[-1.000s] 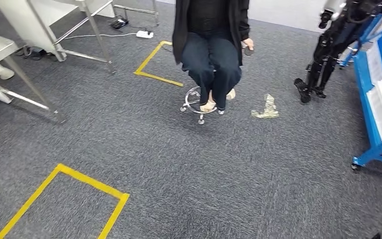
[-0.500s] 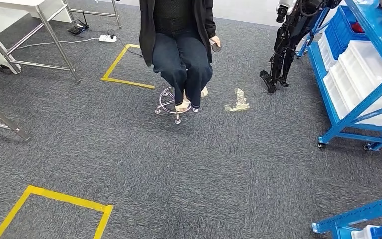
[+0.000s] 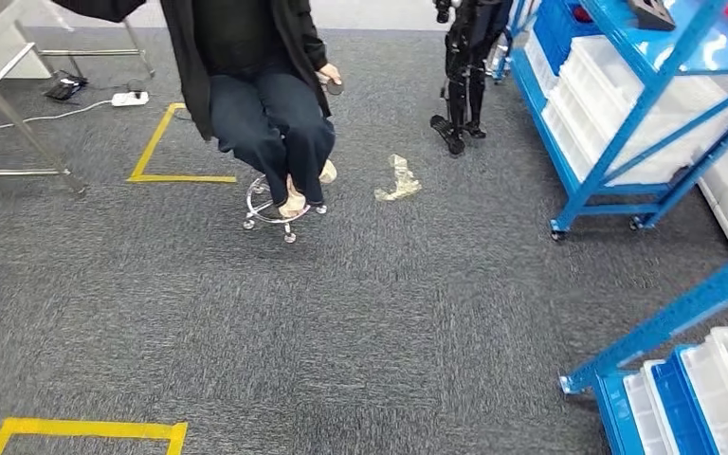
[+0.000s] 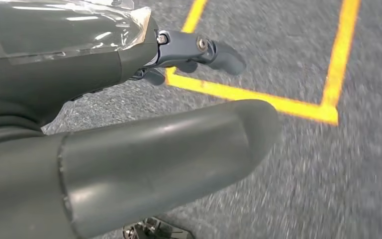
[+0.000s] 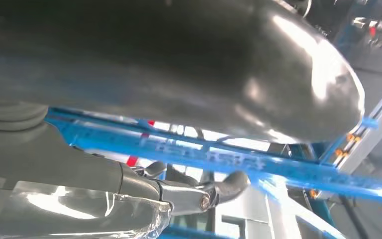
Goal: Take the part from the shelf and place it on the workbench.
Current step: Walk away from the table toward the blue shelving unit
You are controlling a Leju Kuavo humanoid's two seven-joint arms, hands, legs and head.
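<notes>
Left hand (image 4: 129,129), seen from the wrist: thumb and fingers apart, holding nothing, hanging over grey carpet (image 3: 379,313) and a yellow tape square (image 4: 298,104). Right hand (image 5: 179,149): likewise empty and apart, with the blue shelf (image 3: 645,104) just beyond it. Over the last second the whole head view has swung: the shelf, then at the 3 o'clock edge, now fills 1 to 3 o'clock, and a second blue rack (image 3: 682,379) has appeared at 5 o'clock. This reads as the camera turning toward the shelf, so the approach step is under way and no pick has begun. The part cannot be told apart among the white bins (image 3: 626,114). A seated person (image 3: 256,95) at 11 o'clock, a scrap of clear plastic (image 3: 398,180) and a black two-legged robot at 1 o'clock lie beside the route.
</notes>
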